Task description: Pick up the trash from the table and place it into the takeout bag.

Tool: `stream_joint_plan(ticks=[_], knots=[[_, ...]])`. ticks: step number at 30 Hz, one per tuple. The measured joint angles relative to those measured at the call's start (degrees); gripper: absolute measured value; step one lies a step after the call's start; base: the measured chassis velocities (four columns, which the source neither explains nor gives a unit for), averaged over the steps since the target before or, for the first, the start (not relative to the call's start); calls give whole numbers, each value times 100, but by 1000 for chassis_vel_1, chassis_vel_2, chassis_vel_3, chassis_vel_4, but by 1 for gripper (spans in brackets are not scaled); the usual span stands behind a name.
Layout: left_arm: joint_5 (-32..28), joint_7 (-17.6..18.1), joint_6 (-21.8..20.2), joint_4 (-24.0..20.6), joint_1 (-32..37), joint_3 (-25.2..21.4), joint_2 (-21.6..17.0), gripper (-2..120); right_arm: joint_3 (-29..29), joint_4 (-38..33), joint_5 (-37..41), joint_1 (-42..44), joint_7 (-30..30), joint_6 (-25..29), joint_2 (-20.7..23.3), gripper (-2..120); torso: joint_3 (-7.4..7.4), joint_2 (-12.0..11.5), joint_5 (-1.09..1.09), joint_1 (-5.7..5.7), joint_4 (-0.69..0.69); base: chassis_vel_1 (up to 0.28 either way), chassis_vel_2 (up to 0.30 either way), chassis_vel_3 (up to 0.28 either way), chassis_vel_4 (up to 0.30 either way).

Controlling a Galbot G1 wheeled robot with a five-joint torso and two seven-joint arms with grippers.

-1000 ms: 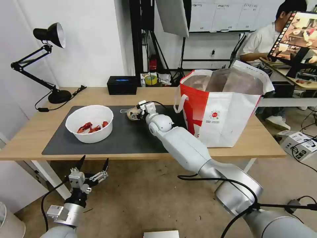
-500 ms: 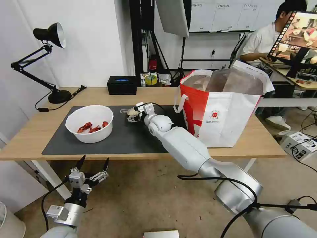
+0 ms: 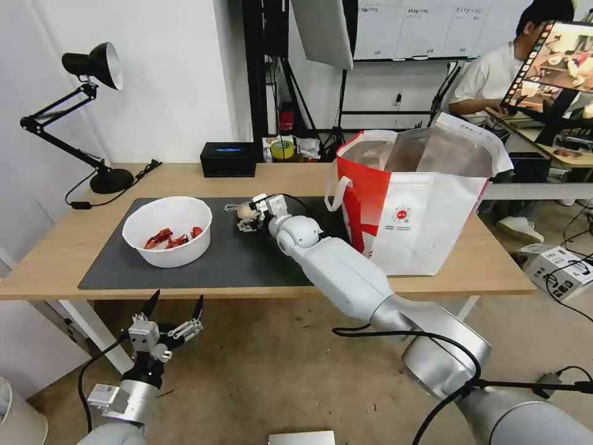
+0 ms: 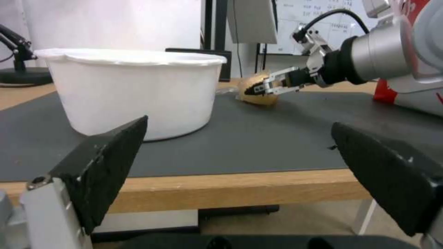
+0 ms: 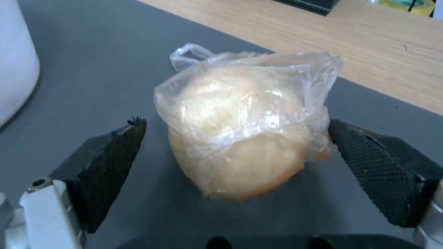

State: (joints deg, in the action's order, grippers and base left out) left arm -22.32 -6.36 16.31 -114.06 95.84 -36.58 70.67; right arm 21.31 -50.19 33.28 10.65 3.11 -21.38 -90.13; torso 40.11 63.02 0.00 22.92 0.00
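Desk (image 3: 55,253), light wood, carrying a dark grey mat (image 3: 247,259). Takeout bag (image 3: 426,204), white and red, upright at 3 o'clock on the desk with its foil mouth open, which I judge ready to take a drop from above. White bowl (image 3: 167,230) of red shell scraps at 9 o'clock on the mat. Bagged bun (image 5: 244,128) lying mid-mat, my right gripper (image 5: 235,166) straddling it, jaws apart on either side, not yet closed. Left gripper (image 3: 172,310) parked below the desk edge, jaws apart, idle.
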Motion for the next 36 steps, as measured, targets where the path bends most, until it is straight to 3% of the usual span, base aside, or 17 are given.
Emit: stream_joint_plan(ticks=[4,8,16,18,21,22,28,32,36], knots=[[2,0,3,-1,0,-1,3,100,0,7,2,10,6,-4,0,100,0,0,0,0,0,0,0,0,0],[2,0,8,-1,-1,-4,4,100,-1,34,2,13,14,-5,0,88,0,0,0,0,0,0,0,0,0],[45,2,15,-48,40,27,45,100,-20,126,-1,14,23,65,0,57,0,0,0,0,0,0,0,0,0],[49,2,15,-48,40,30,47,100,-22,129,-1,15,23,66,0,56,0,0,0,0,0,0,0,0,0],[57,3,15,-48,51,35,48,100,-40,134,-3,21,24,67,3,39,0,0,0,0,0,0,0,0,0],[57,3,15,-48,51,35,48,100,-40,134,-3,21,24,67,3,39,0,0,0,0,0,0,0,0,0],[57,12,17,-74,72,39,43,100,-50,133,4,38,46,64,6,13,0,0,0,0,0,0,0,0,0],[57,16,20,-81,86,38,37,100,-63,102,30,37,72,50,9,4,0,0,0,0,0,0,0,0,0],[58,18,31,-86,113,33,40,100,-148,-80,61,77,158,36,29,3,0,0,0,0,0,0,0,0,0]])
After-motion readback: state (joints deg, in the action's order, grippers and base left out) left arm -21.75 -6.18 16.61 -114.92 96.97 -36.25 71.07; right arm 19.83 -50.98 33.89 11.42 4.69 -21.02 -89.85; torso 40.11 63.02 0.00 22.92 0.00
